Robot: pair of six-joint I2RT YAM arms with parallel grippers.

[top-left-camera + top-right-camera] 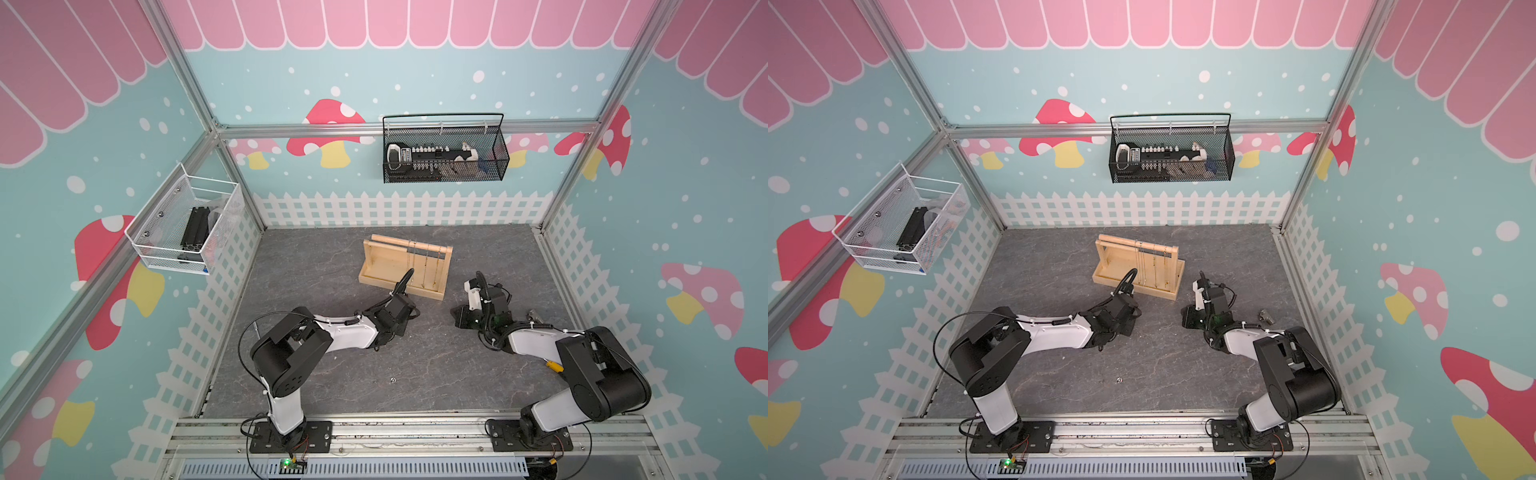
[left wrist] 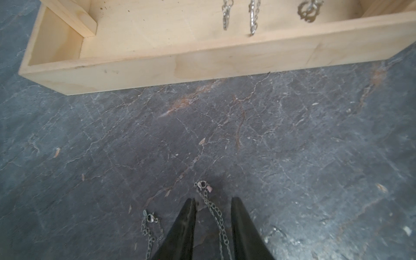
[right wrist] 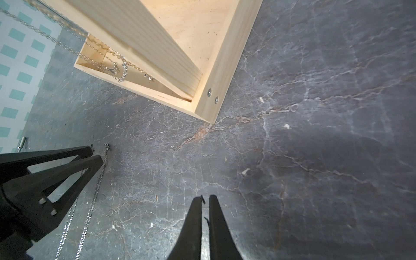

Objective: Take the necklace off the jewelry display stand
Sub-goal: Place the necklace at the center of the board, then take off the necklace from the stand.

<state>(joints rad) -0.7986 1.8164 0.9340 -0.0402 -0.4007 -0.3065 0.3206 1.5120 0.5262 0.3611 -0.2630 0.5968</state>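
The pale wooden jewelry display stand (image 1: 390,266) (image 1: 1121,266) stands at mid-back of the grey mat, with several chains (image 1: 424,266) hanging from its dowels. My left gripper (image 2: 212,199) (image 1: 392,328) is low over the mat just in front of the stand's tray wall (image 2: 202,65). It is open, and a silver necklace (image 2: 216,216) lies on the mat between its fingers, clasp ahead of the tips. The right wrist view shows that necklace (image 3: 94,198) trailing beside the left gripper (image 3: 95,154). My right gripper (image 3: 206,196) (image 1: 459,316) is shut and empty, near the stand's corner (image 3: 222,56).
A black wire basket (image 1: 444,153) hangs on the back wall and a white mesh basket (image 1: 187,224) on the left wall. A small metal piece (image 1: 534,318) lies on the mat behind the right arm. A tiny screw (image 1: 392,379) lies mid-mat.
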